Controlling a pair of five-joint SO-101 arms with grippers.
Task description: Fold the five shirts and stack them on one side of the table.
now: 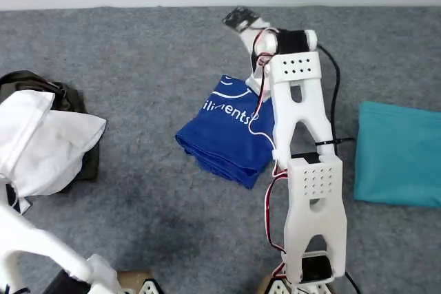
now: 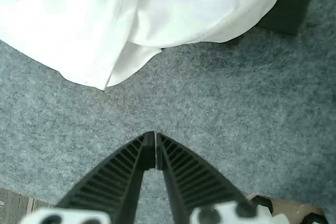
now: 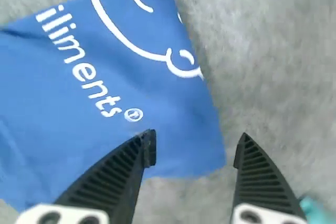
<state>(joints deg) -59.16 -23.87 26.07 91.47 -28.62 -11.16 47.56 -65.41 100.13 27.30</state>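
A grey carpeted table (image 1: 138,46) seen from above, with two white robot arms rising from its near edge. In the middle lies a blue shirt (image 1: 231,132) with white lettering, folded into a compact, slightly rumpled packet. A teal shirt (image 1: 398,155) lies flat and squarely folded at the right edge of the table, well apart from the blue one. On the left, a white shirt (image 1: 41,142) is draped loosely, unfolded, over a dark olive garment (image 1: 86,163) that shows beneath and behind it. The right gripper (image 3: 197,137) hangs with its jaws spread wide and holds nothing; it sits over one corner of the blue shirt, with one finger above the cloth and the other above bare carpet. The left gripper (image 2: 156,137) is pinched closed and empty, over bare carpet near the hanging edge of the white shirt. Four garments can be counted; a fifth cannot be made out. Judging from the layout, the task looks roughly half done: the blue and teal shirts appear folded, but they lie separately instead of stacked. The white shirt clearly needs folding, and the state of the dark one beneath it cannot be told. Gathering everything into one pile at one side is not yet done.
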